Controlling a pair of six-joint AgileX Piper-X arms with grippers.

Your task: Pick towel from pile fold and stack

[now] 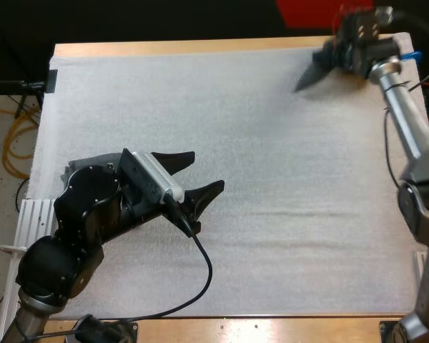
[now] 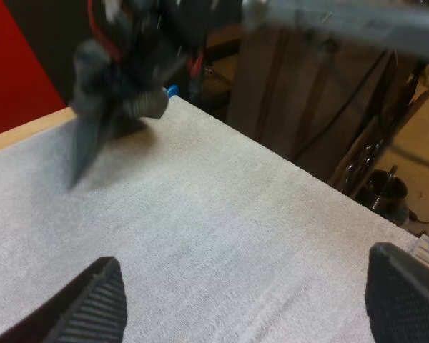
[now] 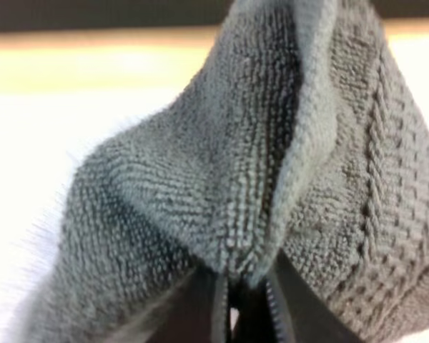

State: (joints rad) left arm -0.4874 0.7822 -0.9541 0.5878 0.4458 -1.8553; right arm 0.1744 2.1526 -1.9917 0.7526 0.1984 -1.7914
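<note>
The left tool (image 1: 207, 170) hovered open over the bare mat (image 1: 272, 214) at the near left of the table (image 1: 272, 327). The towel (image 1: 309, 74) was diagonally across from it, at the far right corner, pinched in the right tool (image 1: 329, 57) and hanging point-down toward the mat, so the right arm had it.

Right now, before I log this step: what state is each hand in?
Left hand: open, holding nothing.
Right hand: closed on the dark grey-green woven towel.
</note>
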